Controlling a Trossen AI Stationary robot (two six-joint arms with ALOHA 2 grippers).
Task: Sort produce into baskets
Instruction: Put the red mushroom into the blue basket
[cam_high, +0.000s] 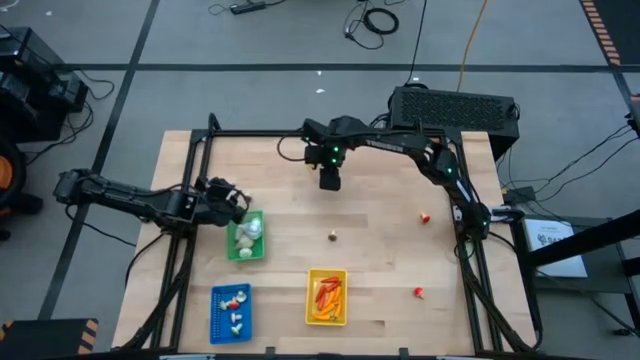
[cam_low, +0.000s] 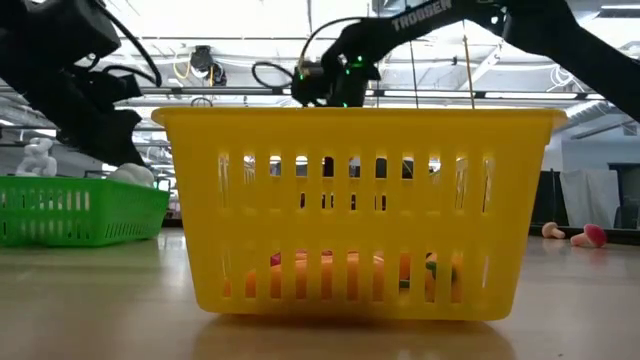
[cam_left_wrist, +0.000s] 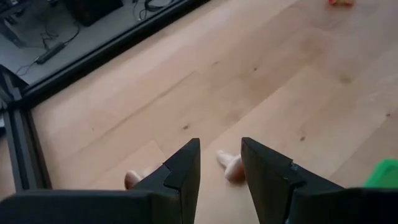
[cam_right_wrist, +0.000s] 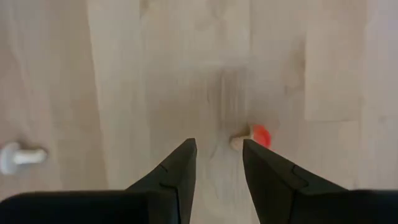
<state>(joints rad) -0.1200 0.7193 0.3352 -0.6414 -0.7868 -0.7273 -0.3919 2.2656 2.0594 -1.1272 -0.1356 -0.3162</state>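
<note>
A: Nearest in the low view stands the yellow basket (cam_low: 355, 210), orange and red pieces inside; the blue basket (cam_high: 231, 311) sits beside it, out of view.

B: And the green basket (cam_high: 246, 238)?

A: Farther back, white bulbs in it. The left hand (cam_high: 238, 203) hovers at its back edge, fingers (cam_left_wrist: 180, 174) parted, empty.

B: The right hand (cam_high: 330, 180)?

A: Farthest, above bare counter, fingers (cam_right_wrist: 177, 171) apart, grasping nothing. A red-and-white mushroom (cam_right_wrist: 255, 135) lies below it.
</note>
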